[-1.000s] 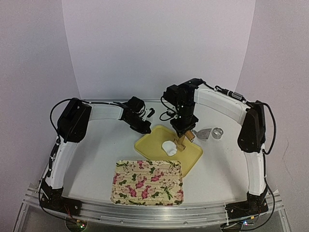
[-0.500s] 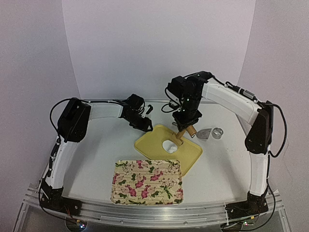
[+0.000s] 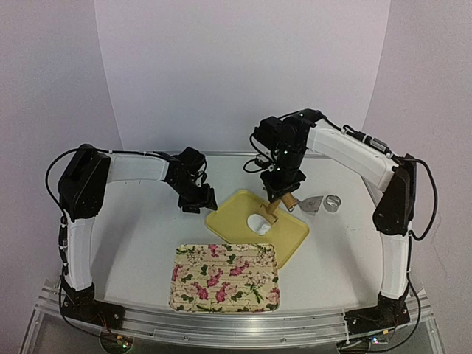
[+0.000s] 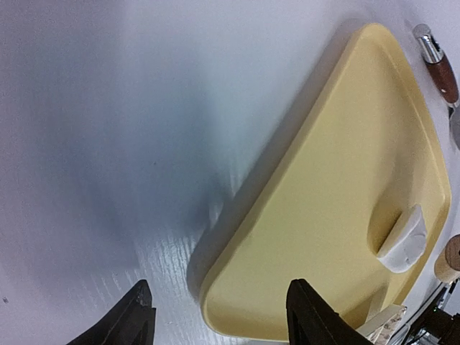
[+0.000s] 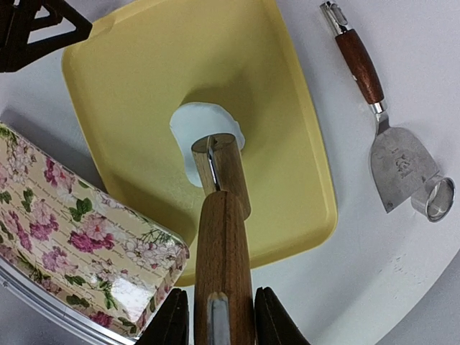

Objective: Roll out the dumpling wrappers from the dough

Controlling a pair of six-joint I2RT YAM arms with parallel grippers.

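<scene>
Right wrist: R fingers [image 5: 172, 320] grip rolling pin [image 5: 224, 251]; L fingers [image 4: 310, 316] open; spatula [image 5: 397, 164] stamp illegible.

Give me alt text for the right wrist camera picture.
The right fingers grip a wooden rolling pin, its roller end over white dough on a yellow board. A flowered tray sits lower left; a spatula and metal ring lie at right.

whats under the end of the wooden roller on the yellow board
A flattened patch of white dough lies on the yellow board under the tip of the wooden roller. The roller covers its near edge, so the outline there cannot be seen.
</scene>
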